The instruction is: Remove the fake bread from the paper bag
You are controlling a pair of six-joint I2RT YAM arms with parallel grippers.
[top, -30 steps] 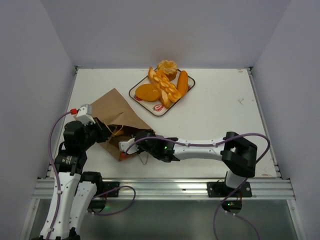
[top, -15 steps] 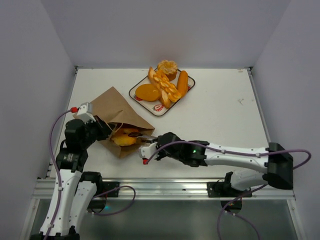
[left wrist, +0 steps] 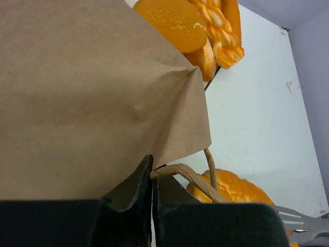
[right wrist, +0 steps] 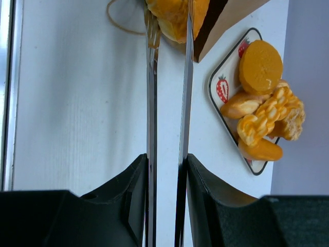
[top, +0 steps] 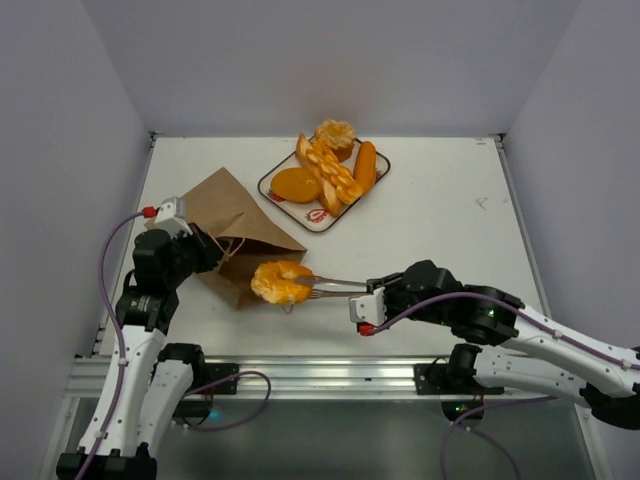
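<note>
The brown paper bag [top: 235, 225] lies on its side at the left, mouth toward the near right. My left gripper [top: 205, 255] is shut on the bag's upper edge by a cord handle [left wrist: 190, 177]; the jaws [left wrist: 152, 172] are pressed together on the paper [left wrist: 77, 92]. My right gripper [top: 368, 300] is shut on metal tongs [top: 335, 285], whose tips pinch a golden ruffled bread piece [top: 281, 282] just outside the bag's mouth. The right wrist view shows the tongs [right wrist: 152, 103] between my fingers [right wrist: 167, 164], the bread piece [right wrist: 175, 15] at their tips and the bag [right wrist: 226, 15].
A white strawberry-print tray [top: 320, 218] at the back centre holds several bread pieces [top: 325, 170]. It also shows in the right wrist view [right wrist: 221, 87]. A loose cord handle [right wrist: 121, 23] lies on the table near the bag's mouth.
My right arm has drawn back to the right with the tongs, pulling the bread piece from inside the bag to just outside its mouth. The left gripper still holds the bag.
</note>
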